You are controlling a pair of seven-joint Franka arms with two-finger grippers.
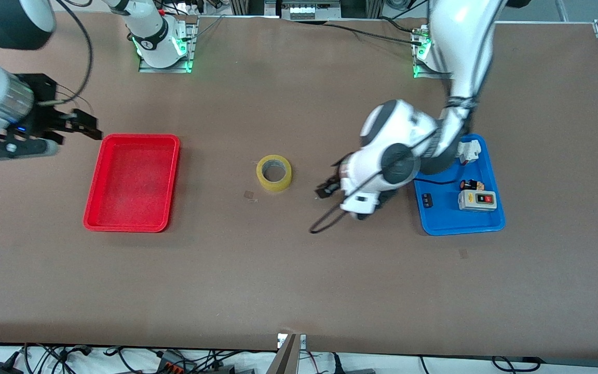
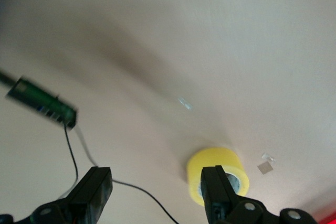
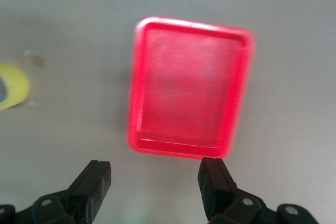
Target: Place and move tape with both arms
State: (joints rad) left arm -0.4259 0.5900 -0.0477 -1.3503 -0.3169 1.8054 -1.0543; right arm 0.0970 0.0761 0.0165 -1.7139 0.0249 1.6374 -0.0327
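Yellow-tan translucent packing tape [image 1: 274, 172], a ring-shaped roll, lies flat on the bare brown desk [image 1: 299, 280] between the empty red plastic tray [image 1: 132, 182] at its nine o'clock and the blue plastic tray [image 1: 460, 223] of small parts at its three o'clock, held by neither arm. The left gripper [image 2: 157, 190], fingers wide and empty, is well above the desk beside the roll toward the blue tray; the right gripper [image 3: 155, 184], fingers also wide, hovers off the red tray's outer end. By the look of it, the roll has reached mid-desk, and the move into the red tray is not yet done.
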